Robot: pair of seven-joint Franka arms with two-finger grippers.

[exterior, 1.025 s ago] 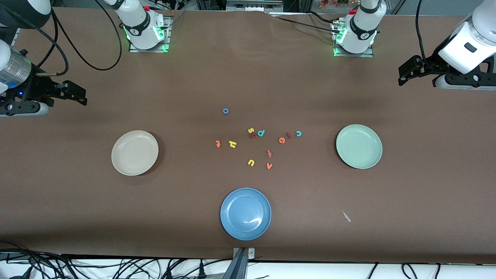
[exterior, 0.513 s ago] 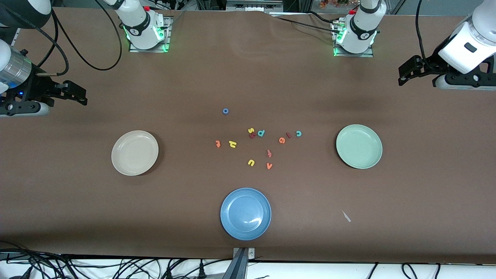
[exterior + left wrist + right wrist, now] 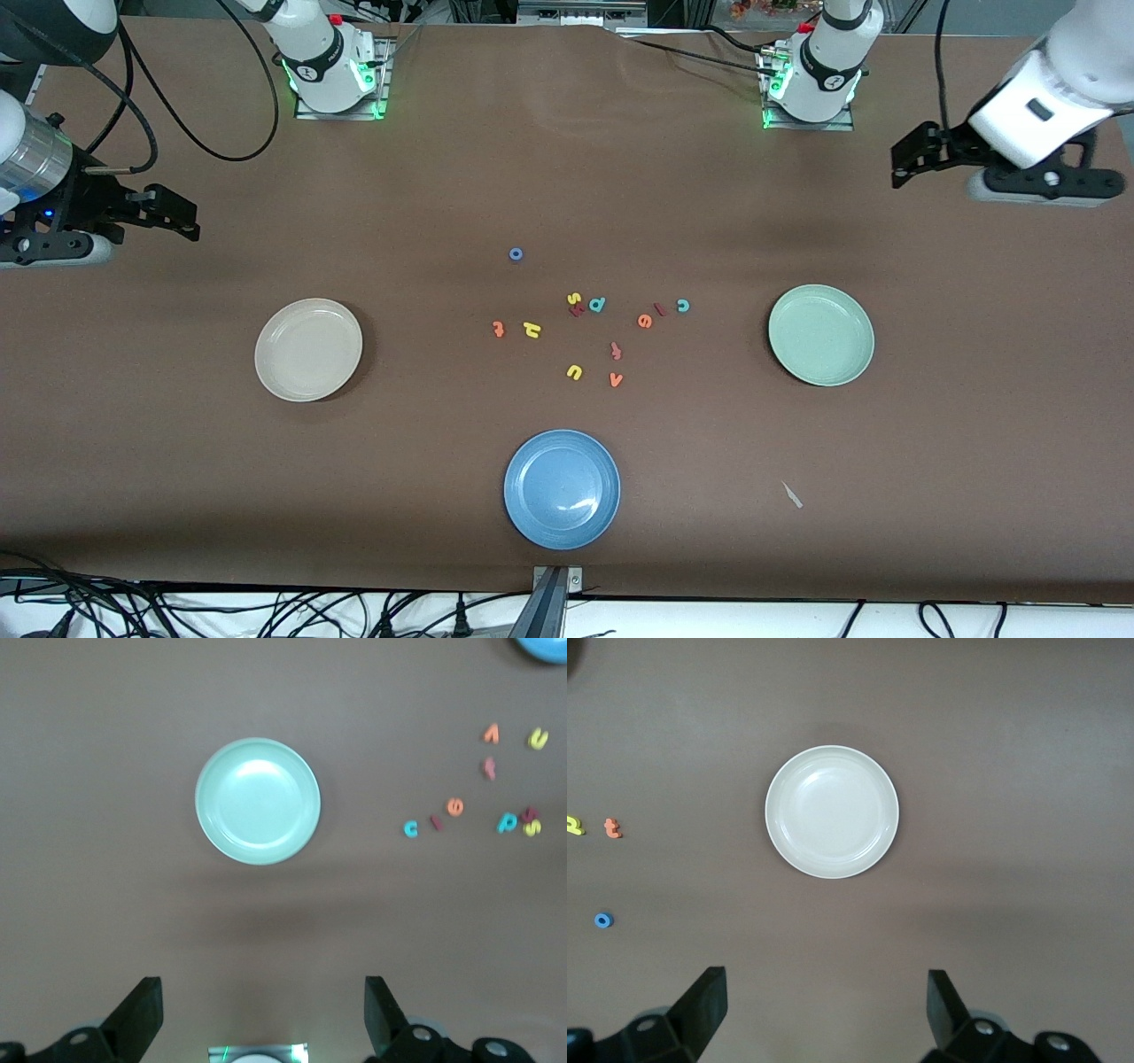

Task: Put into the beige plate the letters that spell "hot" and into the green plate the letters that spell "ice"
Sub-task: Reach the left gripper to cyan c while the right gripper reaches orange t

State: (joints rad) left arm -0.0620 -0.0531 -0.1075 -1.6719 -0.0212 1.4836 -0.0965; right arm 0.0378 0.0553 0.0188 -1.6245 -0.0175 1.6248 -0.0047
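Note:
The beige plate lies toward the right arm's end and the green plate toward the left arm's end. Between them lie the blue "o", orange "t", yellow "h", orange "e", dark red "i" and teal "c". My left gripper hangs open and holds nothing, over bare table near its end. Over the other end my right gripper is open too, nothing in it.
A blue plate sits nearest the front camera. Other letters lie among the task's: yellow "s", teal "d", yellow "u", orange "v" and a reddish one. A small pale scrap lies toward the left arm's end.
My left arm has shifted a little toward the table's middle and the robots' bases. The right arm, letters and plates have not moved.

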